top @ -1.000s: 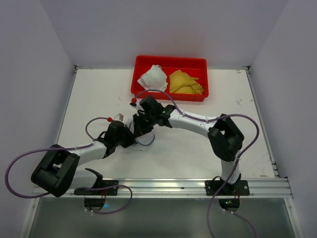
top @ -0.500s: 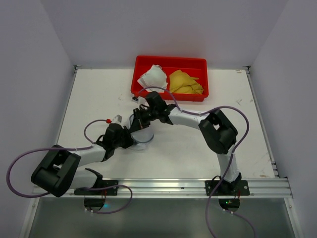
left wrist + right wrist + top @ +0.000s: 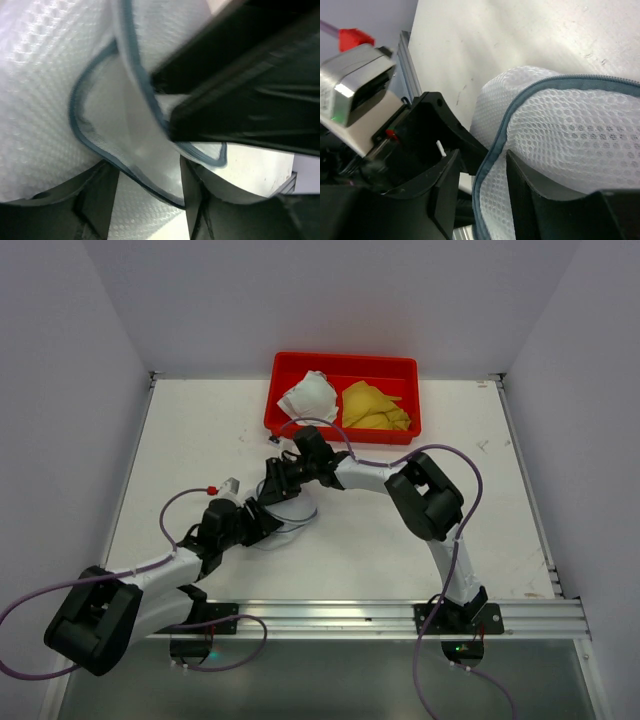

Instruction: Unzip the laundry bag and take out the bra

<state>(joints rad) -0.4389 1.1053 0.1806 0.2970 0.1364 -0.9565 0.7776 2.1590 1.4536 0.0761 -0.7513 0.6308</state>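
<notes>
From above, the left hand (image 3: 262,524) has drawn back toward its base, tugging the laundry bag (image 3: 293,512) on the surface (image 3: 200,430) away from the right hand (image 3: 277,488); the left wrist view shows the rim between its fingers, though I cannot tell if they clamp it; the right wrist view shows that hand's fingers apart at the rim, so it is probably letting go.

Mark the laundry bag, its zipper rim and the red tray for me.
laundry bag (image 3: 570,135), right wrist view, on its white mesh.
zipper rim (image 3: 590,80), right wrist view, on the grey-blue band along the mesh's upper edge.
red tray (image 3: 345,359), top external view, on its far rim.
</notes>
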